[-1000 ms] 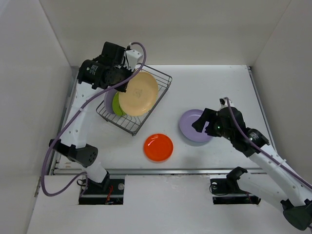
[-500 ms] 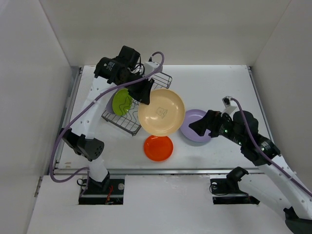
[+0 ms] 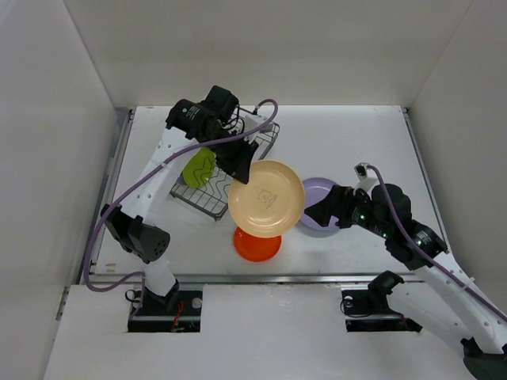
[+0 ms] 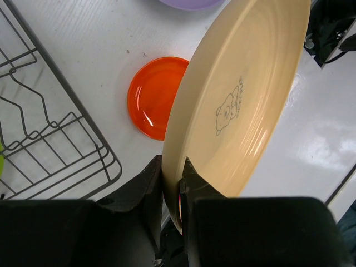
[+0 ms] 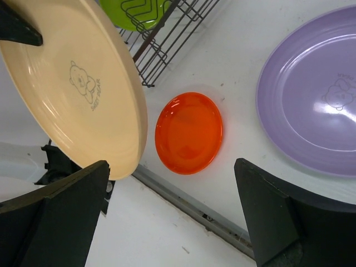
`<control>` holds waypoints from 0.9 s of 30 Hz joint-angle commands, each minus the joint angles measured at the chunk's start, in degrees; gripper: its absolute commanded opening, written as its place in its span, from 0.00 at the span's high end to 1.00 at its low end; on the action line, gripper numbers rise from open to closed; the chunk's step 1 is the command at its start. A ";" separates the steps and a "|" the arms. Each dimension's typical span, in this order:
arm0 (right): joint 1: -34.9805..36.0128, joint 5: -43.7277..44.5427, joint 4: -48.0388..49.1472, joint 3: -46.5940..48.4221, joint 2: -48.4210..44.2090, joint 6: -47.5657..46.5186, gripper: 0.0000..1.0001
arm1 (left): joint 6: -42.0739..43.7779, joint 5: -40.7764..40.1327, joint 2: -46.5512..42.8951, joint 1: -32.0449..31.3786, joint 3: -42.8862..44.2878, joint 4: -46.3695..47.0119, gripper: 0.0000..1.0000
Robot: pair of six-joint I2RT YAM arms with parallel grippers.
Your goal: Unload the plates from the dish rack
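Left pincer (image 4: 172,183): closed on the rim of the tan plate (image 4: 239,100). The edge sits between my two fingers, and nothing else supports the plate.
Reason for the rim grip: I judge that a plate standing in the wire slots offers only its edge, so the edge is what I hold.
Tan plate, position: in the air and tilted, with its bear-print face turned upward. It is outside the dish rack (image 3: 196,199) and above the table (image 3: 348,134). In the overhead view it overlaps the red-orange plate (image 3: 257,247).
Right pincer (image 5: 172,222): fingers spread wide with nothing between them. It hangs near the lavender plate (image 5: 317,100).
Plates already out: the red-orange and lavender plates lie flat on the table, apart from each other.
Plates in the rack: the lime green plate (image 3: 198,166) stands in the rack. My left arm covers the area behind it, so I cannot tell whether another plate is there.
Step, as judged: pass the tan plate to my right pincer.
Requirement: close the right pincer on the plate before my left fingers part.
Risk: an early release may drop it onto the red-orange plate.
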 commanded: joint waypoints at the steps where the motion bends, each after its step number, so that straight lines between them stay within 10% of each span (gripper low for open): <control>1: 0.39 -0.11 4.71 -2.03 0.14 0.24 0.00 | 0.78 3.03 -0.13 -0.83 0.83 -5.10 1.00; 13: 0.39 0.96 15.06 -4.06 8.22 0.77 0.08 | 2.45 3.56 2.16 -2.07 -1.19 -5.63 1.00; 27: 0.91 -1.25 20.01 -6.69 9.04 3.05 1.00 | 1.31 3.91 3.74 -3.21 -0.66 -5.63 0.99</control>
